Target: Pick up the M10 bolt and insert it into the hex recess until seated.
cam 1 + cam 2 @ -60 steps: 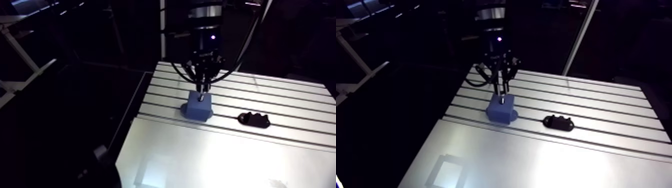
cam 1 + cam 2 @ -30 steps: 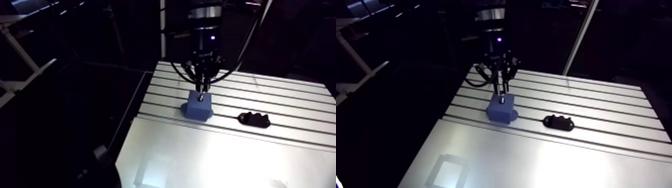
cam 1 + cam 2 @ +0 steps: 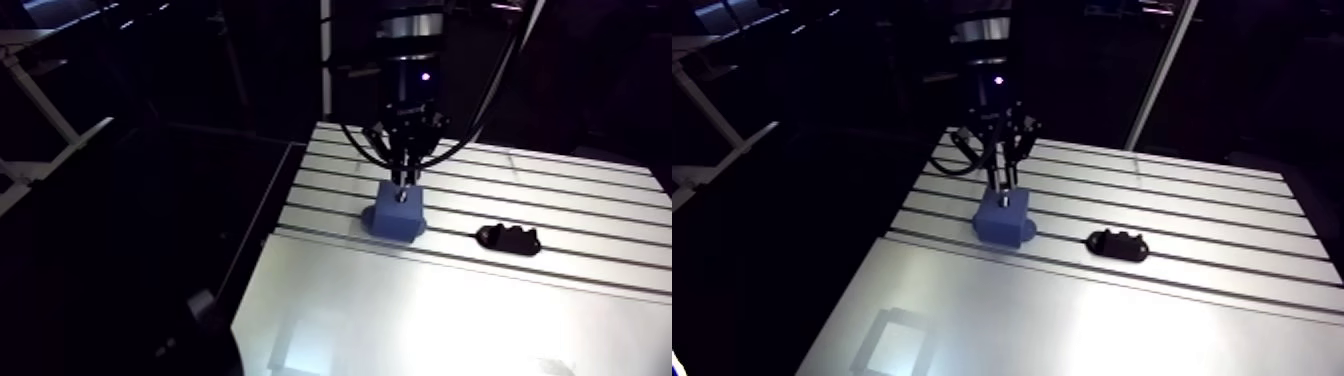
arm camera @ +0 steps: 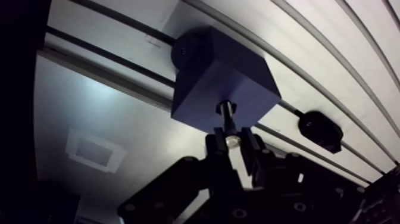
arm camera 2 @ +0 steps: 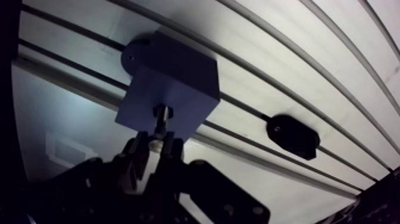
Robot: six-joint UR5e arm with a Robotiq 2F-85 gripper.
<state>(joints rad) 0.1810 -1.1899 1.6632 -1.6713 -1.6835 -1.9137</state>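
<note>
Blue block [image 4: 223,83] sits on the slotted bench [image 4: 89,113], nearer the bench's left edge in the arm view, with a round holed lug [image 4: 184,50] at its base and the hex recess [image 4: 225,108] in its top face. Jaws are closed on the shank of the M10 bolt [image 4: 228,124], which stands upright over the block with its head at the recess mouth; depth inside can't be read. Right of the block and well apart, a small black part [image 4: 320,130] lies on a bench slot.
</note>
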